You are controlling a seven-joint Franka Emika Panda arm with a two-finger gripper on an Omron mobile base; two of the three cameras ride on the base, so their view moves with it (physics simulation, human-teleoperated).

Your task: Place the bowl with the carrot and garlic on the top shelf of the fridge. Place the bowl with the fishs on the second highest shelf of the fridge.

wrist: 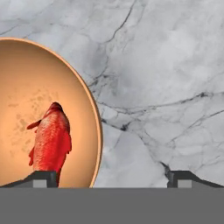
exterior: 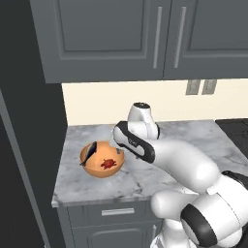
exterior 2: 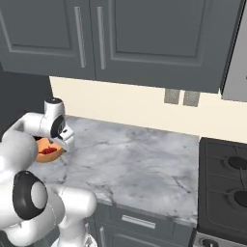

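The orange bowl with the fishs (exterior: 98, 170) stands on the marble counter (exterior: 184, 138) near its left end. A slim dark fish (exterior: 91, 151) leans on its left rim and a red fish (exterior: 108, 163) lies inside. My gripper (wrist: 113, 178) hangs open right above the bowl's (wrist: 26, 87) right rim, one fingertip (wrist: 41, 177) over the red fish (wrist: 50, 140), the other over bare counter. In the right base view the hand covers part of the bowl (exterior 2: 46, 146). The fridge's dark side (exterior: 29, 145) rises at the left; its shelves are hidden. The pale bowl, carrot and garlic are out of view.
Grey wall cabinets (exterior: 145, 34) hang above the counter. A black stove (exterior 2: 226, 178) adjoins the counter on the right. Two wall outlets (exterior 2: 181, 97) sit on the cream backsplash. Bare marble (exterior 2: 135, 159) stretches to the right of the bowl. Drawers (exterior: 117, 211) run below the counter edge.
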